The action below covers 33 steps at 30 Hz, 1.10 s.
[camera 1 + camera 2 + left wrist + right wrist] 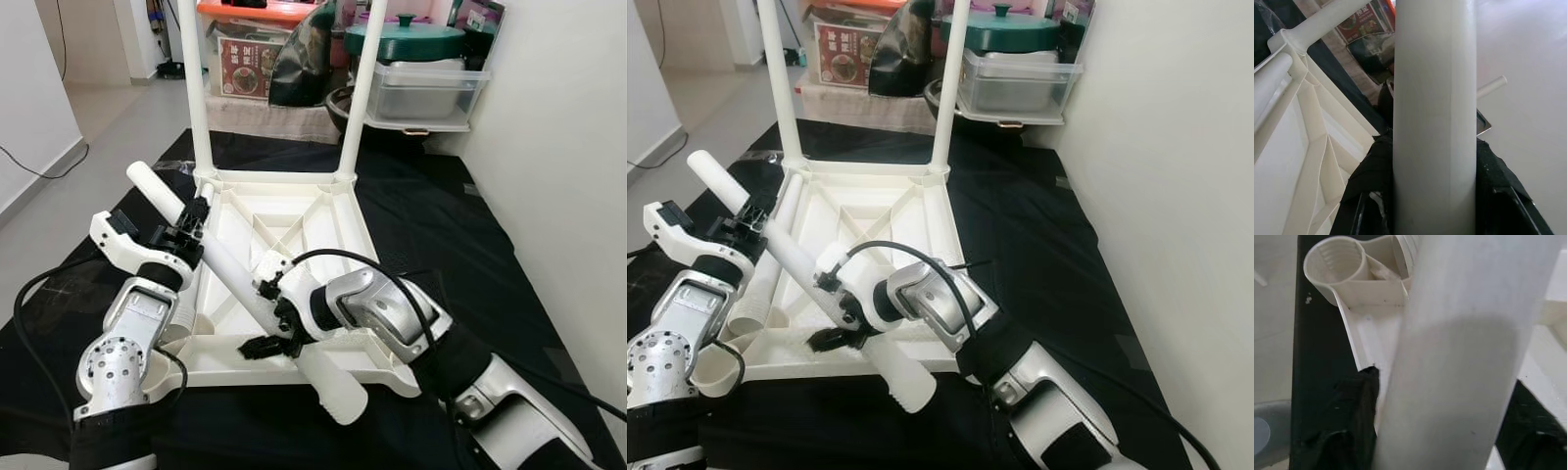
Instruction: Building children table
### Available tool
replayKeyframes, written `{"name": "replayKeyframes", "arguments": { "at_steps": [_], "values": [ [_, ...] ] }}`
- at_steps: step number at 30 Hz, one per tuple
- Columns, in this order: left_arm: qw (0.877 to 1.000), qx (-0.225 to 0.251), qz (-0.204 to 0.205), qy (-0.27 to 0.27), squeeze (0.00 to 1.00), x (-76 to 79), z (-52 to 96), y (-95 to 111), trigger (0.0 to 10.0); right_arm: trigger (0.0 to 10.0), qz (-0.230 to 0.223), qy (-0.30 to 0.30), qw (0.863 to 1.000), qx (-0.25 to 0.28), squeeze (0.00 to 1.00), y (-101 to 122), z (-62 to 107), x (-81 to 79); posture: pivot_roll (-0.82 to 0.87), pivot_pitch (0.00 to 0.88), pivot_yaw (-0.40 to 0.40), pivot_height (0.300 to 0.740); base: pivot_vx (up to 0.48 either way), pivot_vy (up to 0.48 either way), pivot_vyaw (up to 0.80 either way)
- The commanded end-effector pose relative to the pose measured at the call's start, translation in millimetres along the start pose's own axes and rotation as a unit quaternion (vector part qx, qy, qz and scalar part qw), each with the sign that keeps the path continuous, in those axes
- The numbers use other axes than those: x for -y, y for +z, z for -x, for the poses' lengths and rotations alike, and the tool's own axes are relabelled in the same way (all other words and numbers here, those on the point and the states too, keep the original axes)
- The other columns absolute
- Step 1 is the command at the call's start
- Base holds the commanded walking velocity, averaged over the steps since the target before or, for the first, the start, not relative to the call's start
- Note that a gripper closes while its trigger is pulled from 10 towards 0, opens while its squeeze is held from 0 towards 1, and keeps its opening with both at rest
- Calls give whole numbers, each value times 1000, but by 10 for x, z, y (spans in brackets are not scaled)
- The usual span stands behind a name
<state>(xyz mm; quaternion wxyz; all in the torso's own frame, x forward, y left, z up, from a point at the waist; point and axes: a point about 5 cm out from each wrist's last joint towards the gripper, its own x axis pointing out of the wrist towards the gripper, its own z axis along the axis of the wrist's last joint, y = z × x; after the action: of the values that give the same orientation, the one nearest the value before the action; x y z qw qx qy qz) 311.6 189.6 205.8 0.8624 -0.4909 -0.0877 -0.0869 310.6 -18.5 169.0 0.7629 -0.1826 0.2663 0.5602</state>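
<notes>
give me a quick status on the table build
Left gripper and right gripper both shut on loose table leg, held slantwise over upturned tabletop. Two legs already upright at far corners. Near socket open.

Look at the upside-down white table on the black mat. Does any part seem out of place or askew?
Yes. Two legs stand upright in the far corners, but a third leg lies slantwise across the tabletop, held by the left gripper and right gripper. A near corner socket is empty.

A black mat (431,211) covers the work table; white wall (558,147) alongside, clear storage bins (421,93) behind.
</notes>
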Motion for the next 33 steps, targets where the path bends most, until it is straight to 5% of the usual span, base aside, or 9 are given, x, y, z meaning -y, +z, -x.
{"name": "replayKeyframes", "arguments": {
  "at_steps": [1,13,14,19,21,30,31,33],
  "values": [
    [1000,10,5,-21,0,108,-8,3,10000,0,-1,-1,1000,-22,0,-113,-86,-24,50,0,-88,740,0,0,0],
    [999,6,-21,-24,0,151,-46,-27,10000,0,-8,-9,1000,-18,0,-190,-79,1,47,0,-73,740,0,0,0],
    [999,17,-25,-26,1000,151,-45,-15,10000,0,-11,-8,1000,-12,0,-180,-58,12,47,0,-70,740,0,0,0],
    [997,16,-25,-66,1000,231,-11,-25,10000,0,-13,-6,1000,7,0,-132,46,50,56,0,-73,740,0,0,0],
    [993,12,-9,-120,1000,365,61,-19,10000,0,-3,-8,1000,17,0,-146,217,133,54,0,-71,740,0,0,0],
    [987,1,13,-158,1000,446,114,-11,10000,0,-18,-37,999,27,0,-170,380,282,55,0,-72,740,0,0,0],
    [981,-48,18,-187,0,486,224,-93,10000,0,-36,-78,994,66,0,-82,677,458,47,0,-70,740,0,0,0],
    [979,-62,18,-192,0,489,259,-121,10000,0,-39,-88,992,77,0,-50,763,495,47,0,-70,740,0,0,0]
  ]
}}
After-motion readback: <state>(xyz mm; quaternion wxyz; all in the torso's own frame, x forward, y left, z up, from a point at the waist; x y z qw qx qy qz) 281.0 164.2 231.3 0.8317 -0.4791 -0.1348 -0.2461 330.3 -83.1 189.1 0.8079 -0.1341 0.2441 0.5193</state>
